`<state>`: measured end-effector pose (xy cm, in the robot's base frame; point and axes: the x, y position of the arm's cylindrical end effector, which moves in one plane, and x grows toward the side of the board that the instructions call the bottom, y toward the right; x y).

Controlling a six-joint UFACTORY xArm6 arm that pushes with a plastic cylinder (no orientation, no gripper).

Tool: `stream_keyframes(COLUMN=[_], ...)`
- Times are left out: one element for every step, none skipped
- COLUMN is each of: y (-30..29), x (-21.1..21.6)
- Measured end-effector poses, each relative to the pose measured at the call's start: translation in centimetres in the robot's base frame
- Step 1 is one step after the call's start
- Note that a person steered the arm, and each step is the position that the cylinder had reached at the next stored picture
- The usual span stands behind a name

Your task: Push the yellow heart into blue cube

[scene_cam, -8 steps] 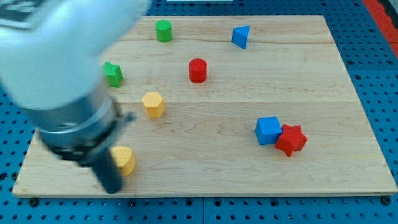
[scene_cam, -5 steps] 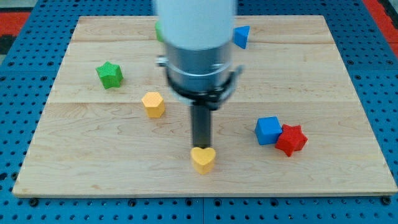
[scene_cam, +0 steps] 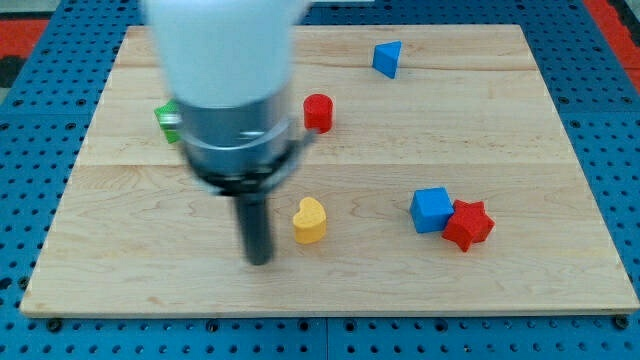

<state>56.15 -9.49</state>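
Observation:
The yellow heart (scene_cam: 310,220) lies on the wooden board (scene_cam: 520,130), below the middle. The blue cube (scene_cam: 432,210) sits to the heart's right, well apart from it, and touches a red star (scene_cam: 468,224) on its right. My tip (scene_cam: 260,260) rests on the board just left of and below the yellow heart, a small gap away. The arm's body covers the board's upper left part.
A red cylinder (scene_cam: 318,112) stands above the heart. A blue triangular block (scene_cam: 388,58) is near the top edge. A green star (scene_cam: 166,120) peeks out at the arm's left. The board's bottom edge is close below my tip.
The yellow heart has moved up and slightly left from where it was. My tip has swung from above the heart to its lower left. The arm now hides the yellow hexagon and green cylinder.

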Motion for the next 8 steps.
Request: stream_keyframes(y=[-2.9,3.3,11.3,7.0,9.7,8.0,10.9,15.7], x=[-0.6,-1.7,-3.0,-4.4,-5.2,-7.6,-8.0,-7.4])
